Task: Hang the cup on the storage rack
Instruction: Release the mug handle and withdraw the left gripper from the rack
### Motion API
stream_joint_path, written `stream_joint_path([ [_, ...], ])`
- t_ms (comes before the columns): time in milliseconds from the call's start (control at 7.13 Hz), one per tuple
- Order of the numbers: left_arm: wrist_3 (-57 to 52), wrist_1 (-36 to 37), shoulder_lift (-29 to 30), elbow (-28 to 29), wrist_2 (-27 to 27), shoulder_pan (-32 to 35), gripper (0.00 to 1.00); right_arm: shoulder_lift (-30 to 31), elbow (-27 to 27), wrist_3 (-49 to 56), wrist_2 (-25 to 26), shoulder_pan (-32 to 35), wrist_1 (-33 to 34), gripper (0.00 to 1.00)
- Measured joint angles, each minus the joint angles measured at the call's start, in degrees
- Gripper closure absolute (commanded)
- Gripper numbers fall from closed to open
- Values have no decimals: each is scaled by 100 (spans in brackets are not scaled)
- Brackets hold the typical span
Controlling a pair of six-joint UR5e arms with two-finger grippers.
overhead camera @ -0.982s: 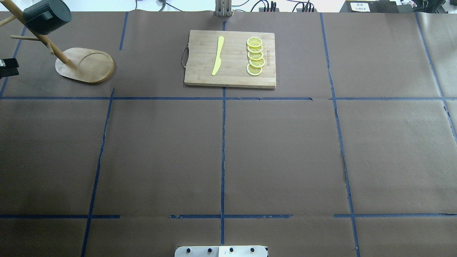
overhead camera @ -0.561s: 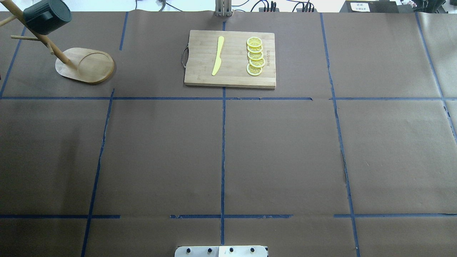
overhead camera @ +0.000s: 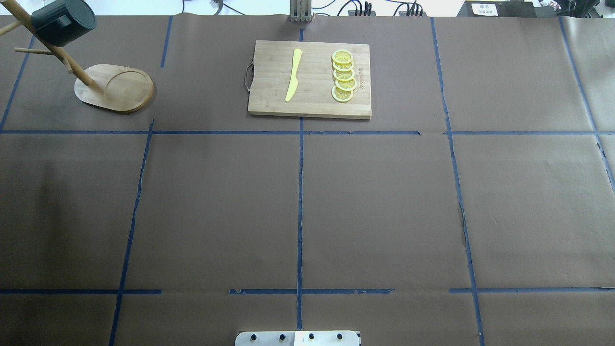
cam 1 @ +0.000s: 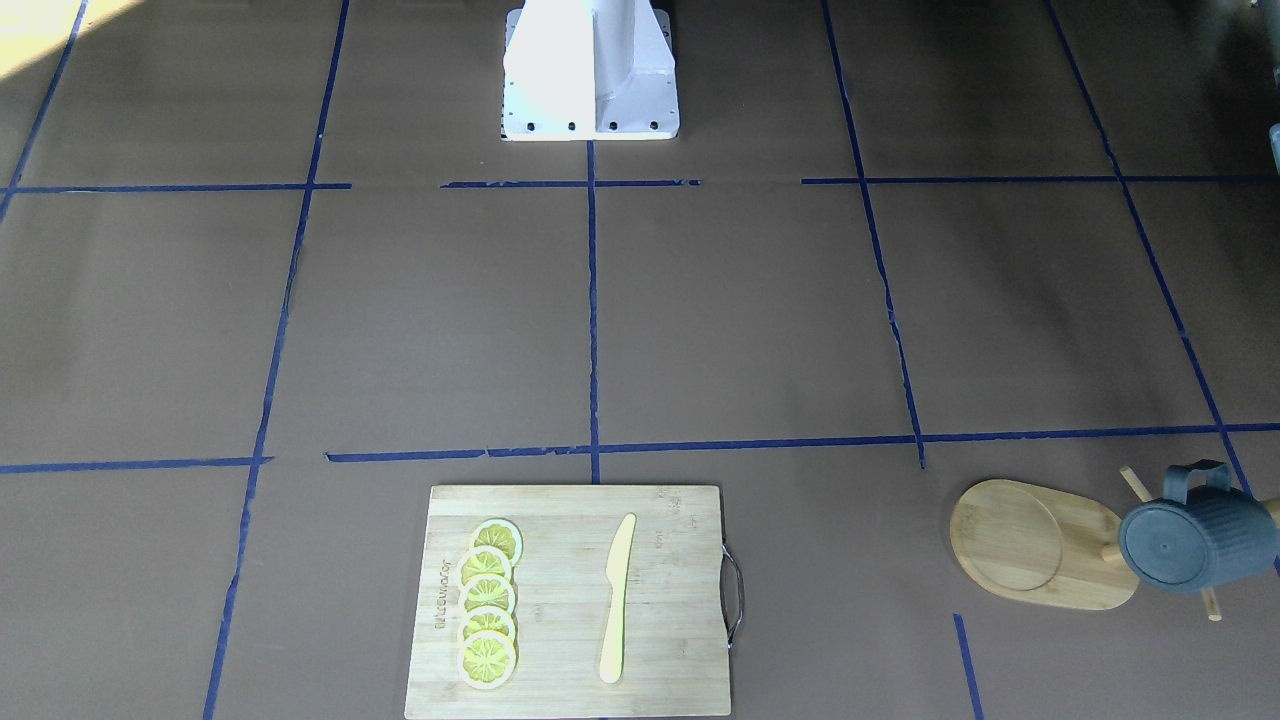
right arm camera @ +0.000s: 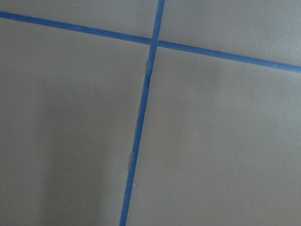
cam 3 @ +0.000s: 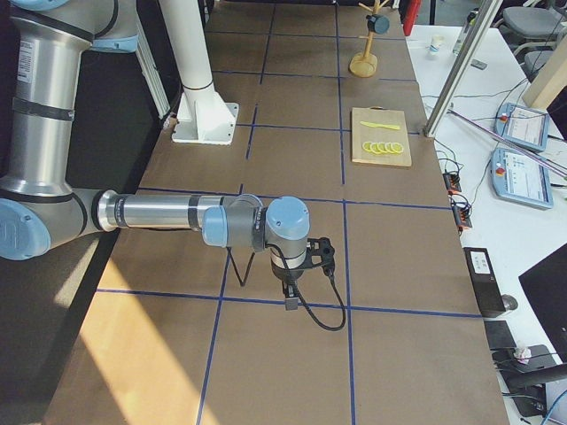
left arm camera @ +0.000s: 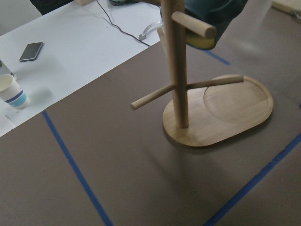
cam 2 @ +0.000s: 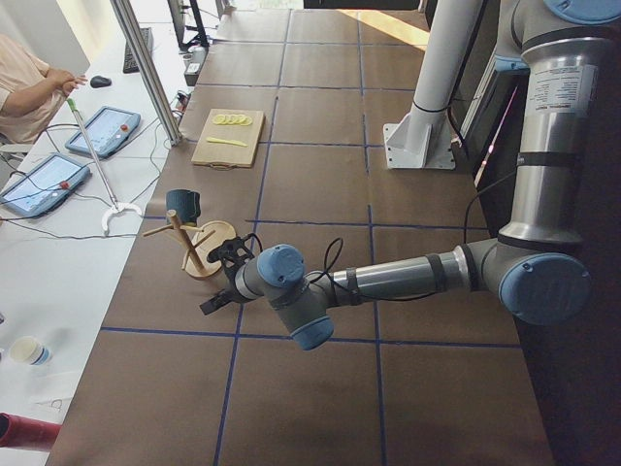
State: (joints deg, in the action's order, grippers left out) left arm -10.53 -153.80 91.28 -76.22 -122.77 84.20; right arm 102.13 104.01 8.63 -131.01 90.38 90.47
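Note:
The dark blue-grey ribbed cup (overhead camera: 62, 21) hangs by its handle on an upper peg of the bamboo storage rack (overhead camera: 115, 89) at the table's far left. Both also show in the front view (cup (cam 1: 1195, 540), rack (cam 1: 1040, 545)) and the left wrist view (cup (left arm camera: 211, 19), rack (left arm camera: 178, 70)). My left gripper (cam 2: 221, 291) shows only in the exterior left view, apart from the rack on its near side; I cannot tell whether it is open or shut. My right gripper (cam 3: 291, 297) shows only in the exterior right view, low over the paper; I cannot tell its state.
A bamboo cutting board (overhead camera: 269, 103) holds a yellow knife (overhead camera: 293, 74) and several lemon slices (overhead camera: 343, 76) at the back middle. A paper cup (left arm camera: 10, 90) and a phone (left arm camera: 31, 51) lie on the white bench beyond the rack.
A dark part of my left gripper stood at the overhead view's left edge a second ago. It has drawn back out of that view. The cup stays on the rack.

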Motion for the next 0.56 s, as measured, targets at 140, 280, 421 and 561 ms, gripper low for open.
stream_joint_path([
  [140, -1088, 693, -63, -282, 898, 110, 0, 0, 0, 4, -2, 0, -4, 0],
  [280, -2129, 1256, -170, -542, 1941, 174, 0, 0, 1, 6, -1, -1, -9, 0],
  [421, -2816, 1783, -232, -690, 2643, 201, 0, 0, 0, 6, 3, 0, -11, 0],
  [561, -3025, 2479, -239, -752, 2946, 255, 0, 0, -2, 7, 4, 0, -12, 0],
])
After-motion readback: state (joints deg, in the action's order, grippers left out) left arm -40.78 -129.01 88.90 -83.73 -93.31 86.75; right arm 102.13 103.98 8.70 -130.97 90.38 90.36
